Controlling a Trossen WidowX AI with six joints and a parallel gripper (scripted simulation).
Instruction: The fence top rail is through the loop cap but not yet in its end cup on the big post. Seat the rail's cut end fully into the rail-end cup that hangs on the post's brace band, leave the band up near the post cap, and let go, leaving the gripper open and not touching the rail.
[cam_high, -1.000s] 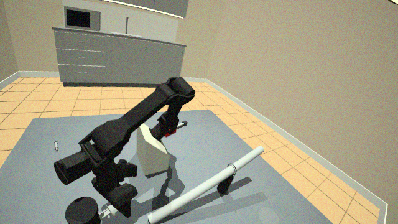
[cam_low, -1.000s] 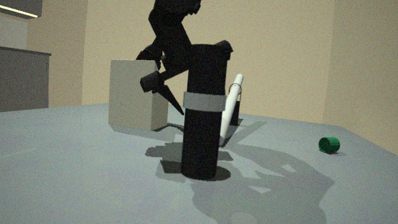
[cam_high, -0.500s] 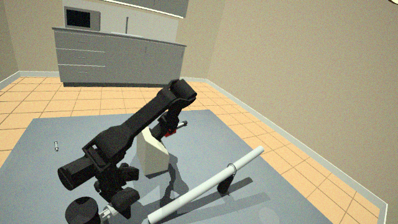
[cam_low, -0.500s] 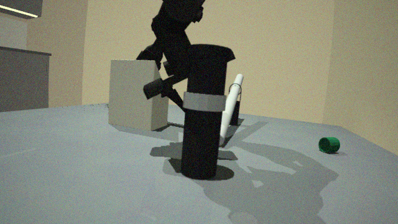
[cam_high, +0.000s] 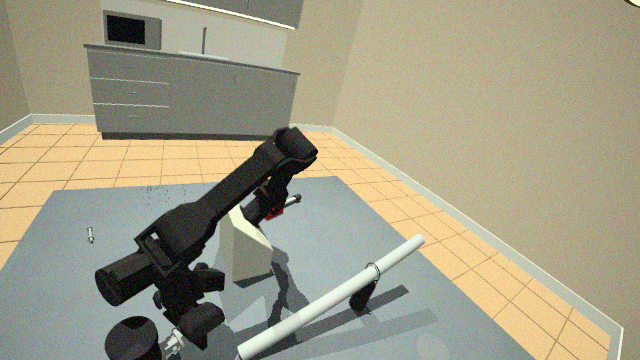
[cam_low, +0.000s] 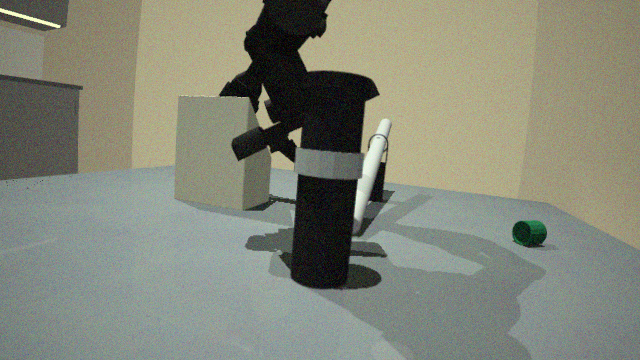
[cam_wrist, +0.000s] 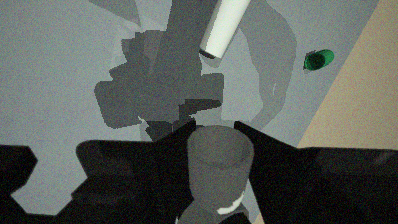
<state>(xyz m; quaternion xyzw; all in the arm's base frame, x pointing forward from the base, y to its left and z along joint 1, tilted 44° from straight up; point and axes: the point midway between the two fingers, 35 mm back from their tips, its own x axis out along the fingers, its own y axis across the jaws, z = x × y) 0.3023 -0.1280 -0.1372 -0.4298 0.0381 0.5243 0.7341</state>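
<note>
A small bolt (cam_high: 90, 234) is seen at the left only from the top view. Next comes the black post (cam_low: 324, 220) with its grey band (cam_low: 328, 163) partway up, well below the cap (cam_low: 342, 84); the band is shown only from the side view. The cup (cam_wrist: 220, 160) is pinched between the gripper's (cam_wrist: 214, 131) fingers, seen best from the wrist view. A pale block (cam_high: 245, 245) stands behind. The white rail (cam_high: 330, 299) is threaded through the loop (cam_high: 373, 270), its cut end (cam_wrist: 215, 50) apart from the cup. A green cup (cam_low: 529, 233) is shown far right, missing from the top view.
</note>
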